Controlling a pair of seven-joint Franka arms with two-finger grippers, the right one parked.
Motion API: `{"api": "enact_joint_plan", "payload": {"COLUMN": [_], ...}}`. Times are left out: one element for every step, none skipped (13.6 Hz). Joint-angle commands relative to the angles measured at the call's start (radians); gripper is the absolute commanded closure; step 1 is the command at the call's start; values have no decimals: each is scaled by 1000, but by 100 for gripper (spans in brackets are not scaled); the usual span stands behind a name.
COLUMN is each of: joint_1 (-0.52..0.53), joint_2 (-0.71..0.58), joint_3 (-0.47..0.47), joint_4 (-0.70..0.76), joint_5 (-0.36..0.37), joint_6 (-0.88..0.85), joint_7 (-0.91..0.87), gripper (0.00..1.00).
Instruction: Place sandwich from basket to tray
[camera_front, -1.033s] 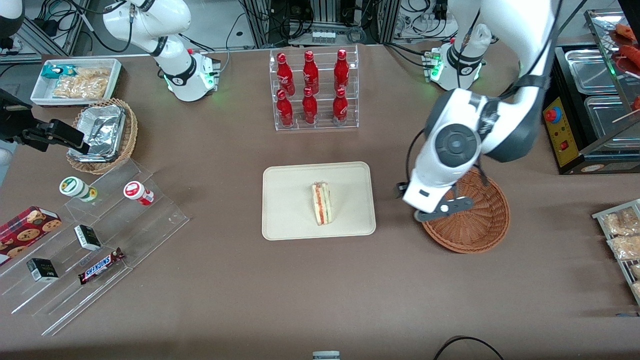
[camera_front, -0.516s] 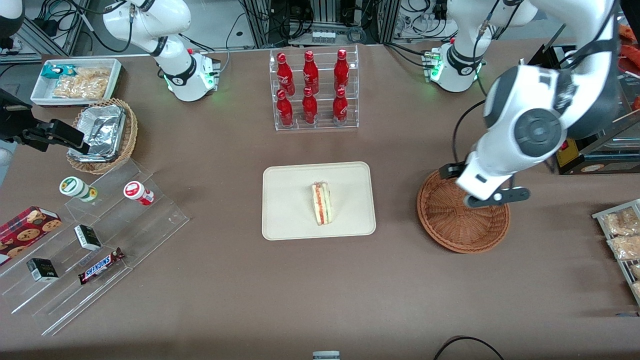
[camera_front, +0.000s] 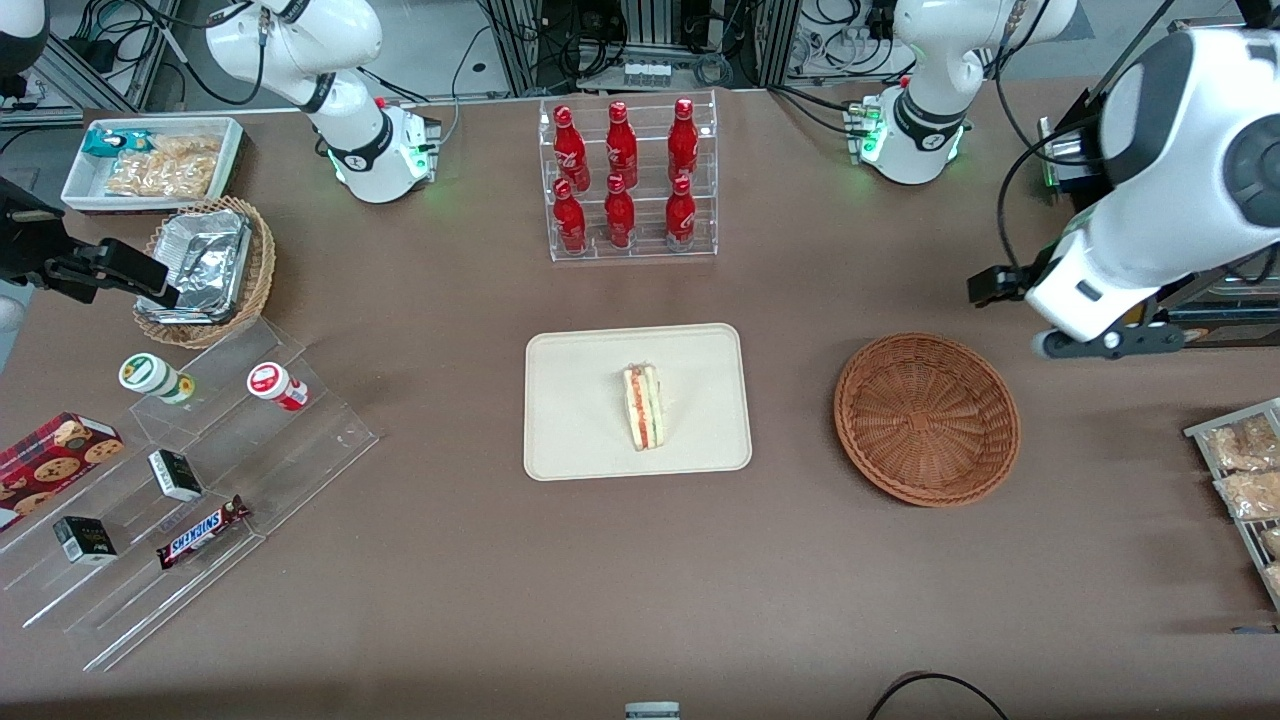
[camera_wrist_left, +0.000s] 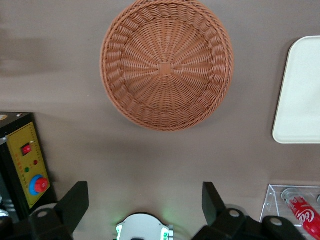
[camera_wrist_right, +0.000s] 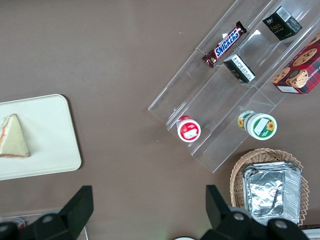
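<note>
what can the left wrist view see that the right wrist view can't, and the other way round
Only the left wrist view shows the basket, with nothing in it, a yellow control box, a red bottle, and the left arm's end effector open above bare table, farther from the front camera than the basket.
Only the right wrist view shows the sandwich lying on the tray, the clear stepped display and the foil container.
Both show the tray and the brown table.

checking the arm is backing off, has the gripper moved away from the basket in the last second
Yes. The gripper hung over the basket a second ago; now it is clear of the basket, toward the working arm's end of the table and farther from the front camera, open and empty.
</note>
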Motion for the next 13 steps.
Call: {"api": "enact_joint_plan", "payload": {"joint_1": [46,48,48,48,48,48,48,48,48,48,48,48,48], "joint_2": [-69,-80,-94,-103,-107,-109,-109,-109,-109,-109,-109,-109,-109], "joint_3": [-20,-14,-3,9,12,31,39,45,58,78,91,91,91], "joint_4": [-34,-33,-31,-30,-28,-25,-24,-18,-16,-8,-2,-1,-1], "joint_5": [1,-1,-1,1,1,1,1,1,1,-4,-8,-8,-8], "joint_6": [-24,-27,-27,-27,-27,-23,-13,-7,0,0,-6,-6,-4], "joint_7": [51,51,52,52,52,52,52,55,78,110,135,140,138], "gripper": [0,0,0,0,0,0,0,0,0,0,0,0,0]}}
